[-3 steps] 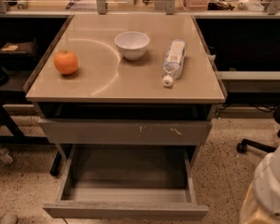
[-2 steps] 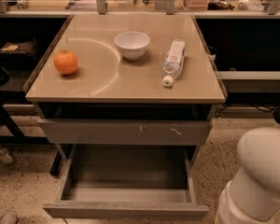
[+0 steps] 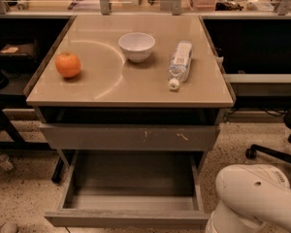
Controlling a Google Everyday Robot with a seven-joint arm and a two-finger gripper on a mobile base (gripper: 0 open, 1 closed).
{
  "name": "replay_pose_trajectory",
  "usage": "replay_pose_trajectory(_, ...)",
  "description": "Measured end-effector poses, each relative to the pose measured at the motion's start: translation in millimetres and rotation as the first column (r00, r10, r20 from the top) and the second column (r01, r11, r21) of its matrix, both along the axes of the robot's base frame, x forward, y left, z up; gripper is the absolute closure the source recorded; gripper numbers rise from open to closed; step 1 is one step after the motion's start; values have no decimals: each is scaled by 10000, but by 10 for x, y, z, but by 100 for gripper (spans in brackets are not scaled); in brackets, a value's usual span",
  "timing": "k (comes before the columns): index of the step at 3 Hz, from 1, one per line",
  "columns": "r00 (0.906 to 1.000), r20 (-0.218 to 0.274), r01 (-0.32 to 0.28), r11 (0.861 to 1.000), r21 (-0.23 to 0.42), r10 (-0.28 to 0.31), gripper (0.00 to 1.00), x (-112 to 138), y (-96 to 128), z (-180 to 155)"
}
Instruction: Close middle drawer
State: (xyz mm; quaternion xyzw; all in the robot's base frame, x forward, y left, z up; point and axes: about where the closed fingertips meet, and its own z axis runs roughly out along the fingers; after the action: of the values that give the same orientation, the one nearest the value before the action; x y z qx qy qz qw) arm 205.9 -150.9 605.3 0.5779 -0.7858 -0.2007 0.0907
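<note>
- I find the middle drawer [image 3: 126,218] pulled well out beneath the scratched front [image 3: 131,137]; closing has not begun
- I see only the white arm [image 3: 254,195] at lower right, apart from the drawer; the gripper is out of view, so I cannot tell its state

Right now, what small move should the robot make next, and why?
Probably bring the arm across in front of the middle drawer, which stands pulled far out and needs a push inward. The gripper is not in view; only the white arm shows at lower right.

Open room over middle drawer [image 3: 126,218] front; white arm [image 3: 252,193] by its rt corner; gripper unseen
</note>
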Motion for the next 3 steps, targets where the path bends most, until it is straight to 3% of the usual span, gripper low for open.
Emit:
replay_pose_trajectory(1, 9997, -226, -33, 9994, 340, 40, 100, 73, 112, -315)
replay_pose_trajectory(3, 9997, -247, 76, 9901, 1398, -42, 100, 623, 420, -1277)
